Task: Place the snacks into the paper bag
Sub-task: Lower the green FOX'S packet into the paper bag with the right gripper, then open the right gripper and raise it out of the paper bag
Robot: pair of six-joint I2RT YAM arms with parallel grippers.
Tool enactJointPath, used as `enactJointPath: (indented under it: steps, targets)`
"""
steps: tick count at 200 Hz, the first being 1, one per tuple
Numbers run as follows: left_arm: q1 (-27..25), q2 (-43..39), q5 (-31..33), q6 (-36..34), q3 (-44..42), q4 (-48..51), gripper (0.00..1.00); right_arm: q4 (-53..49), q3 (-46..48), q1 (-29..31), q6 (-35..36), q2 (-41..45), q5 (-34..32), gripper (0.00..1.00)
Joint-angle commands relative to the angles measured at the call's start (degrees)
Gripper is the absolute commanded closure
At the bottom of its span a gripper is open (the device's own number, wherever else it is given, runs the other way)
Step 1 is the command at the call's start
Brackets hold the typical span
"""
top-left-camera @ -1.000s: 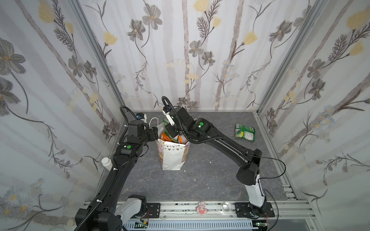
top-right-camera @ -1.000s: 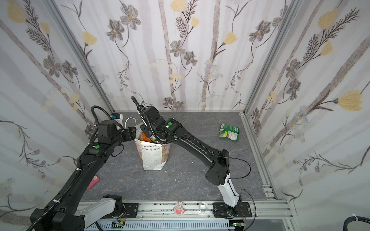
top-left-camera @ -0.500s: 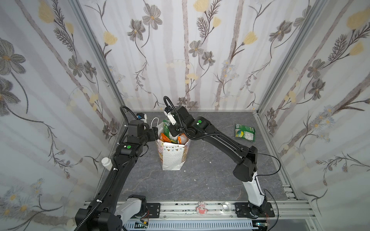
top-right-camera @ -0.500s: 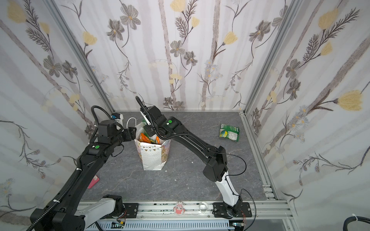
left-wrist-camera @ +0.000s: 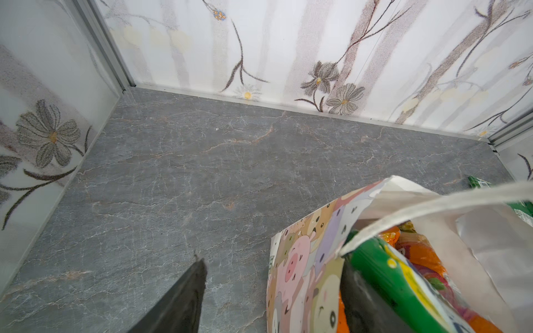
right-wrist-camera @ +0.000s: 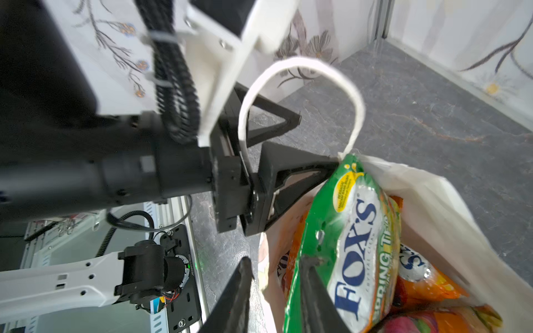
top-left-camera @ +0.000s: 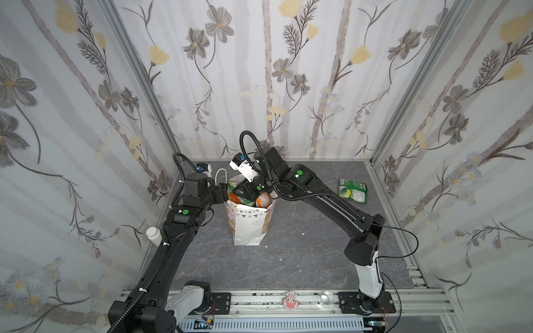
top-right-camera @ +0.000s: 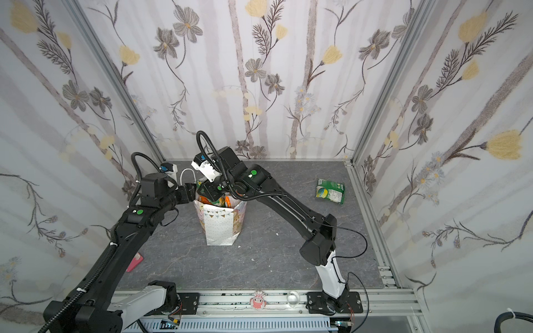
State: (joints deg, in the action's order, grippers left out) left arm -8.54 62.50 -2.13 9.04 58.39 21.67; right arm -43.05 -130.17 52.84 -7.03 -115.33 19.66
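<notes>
Right gripper [right-wrist-camera: 277, 261] hangs over the mouth of the paper bag [top-left-camera: 249, 227], jaws part-spread with nothing between them. One finger lies along the edge of the FOX'S candy packet [right-wrist-camera: 354, 239], which stands on end in the bag and pokes above the rim. The bag stands left of the tabletop's middle, toward the back edge.

The left gripper [left-wrist-camera: 272, 259] is spread too, straddling the bag's side wall with one finger inside and one outside, bracing the mouth open.

To do this step well, I judge the candy packet should be eased down among the orange packets [right-wrist-camera: 427, 282] without dragging the rim or snagging the cord handle [right-wrist-camera: 302, 62].

One green packet [top-left-camera: 352, 191] lies near the tabletop's right edge, toward the back corner, not yet bagged.

How full the bag is lower down is hidden. Whether the finger really touches the candy packet is hard to make out.
</notes>
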Motion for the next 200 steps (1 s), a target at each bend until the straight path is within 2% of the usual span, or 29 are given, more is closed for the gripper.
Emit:
enactJointPath:
  steps: [1, 12, 48, 79, 125, 160, 176, 200]
  targets:
    - [0.0, -0.4, 0.9, -0.3, 0.5, -0.3, 0.27, 1.5, -0.3, -1.6, -0.3, 1.1, -3.5, 0.79]
    - [0.0, -0.4, 1.0, -0.3, 0.5, -0.3, 0.28, 1.5, -0.3, -2.5, -0.3, 0.5, -4.4, 0.84]
    - [0.7, -2.4, 0.9, 0.0, 0.1, -1.4, 0.34, 0.7, -0.3, -2.4, 1.2, -3.7, -10.1, 0.9]
    - [2.8, -3.1, -2.7, 1.0, 0.2, -2.4, 0.34, 0.4, -0.3, -0.8, 2.8, -6.5, -8.5, 0.96]
    - [4.7, -4.1, -10.4, 1.6, -0.9, -5.2, 0.33, 0.1, -0.6, 2.0, 5.6, -9.4, -8.4, 0.95]
    - [4.7, -3.4, -15.0, 1.4, -1.2, -5.9, 0.33, -5.6, -5.1, 2.3, 7.5, -15.2, -11.6, 0.96]
    - [4.7, -2.5, -15.0, 1.3, -0.8, -5.3, 0.33, -7.8, -7.8, 2.4, 8.2, -17.3, -13.0, 0.96]
    - [4.6, -1.6, -14.7, 1.1, -0.6, -4.5, 0.33, -7.5, -7.9, 2.4, 7.8, -16.0, -12.9, 0.94]
